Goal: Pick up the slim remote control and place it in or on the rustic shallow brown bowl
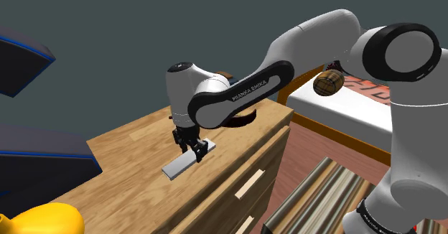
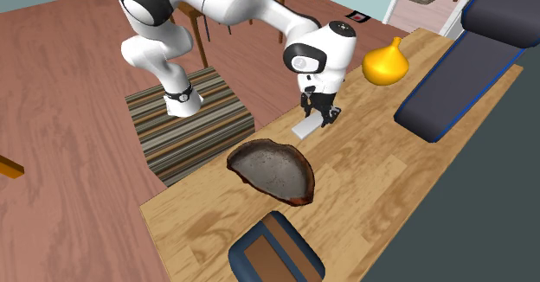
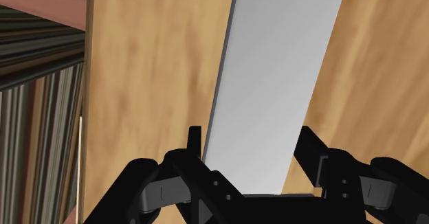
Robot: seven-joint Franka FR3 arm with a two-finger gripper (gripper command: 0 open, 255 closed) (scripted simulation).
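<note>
The remote [image 3: 275, 71] is straddled by the spread tool [image 3: 252, 141], which should be closed squarely across its narrow width.

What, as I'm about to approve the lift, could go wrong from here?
1. The open end effector straddles the grey remote near its middle, but the remote may still tilt or slip once lifted.
2. One finger stands apart from the remote, so closing could push it sideways first.
3. The remote lies near the edge of the dresser, above the striped rug, so a slip might send it off.
</note>
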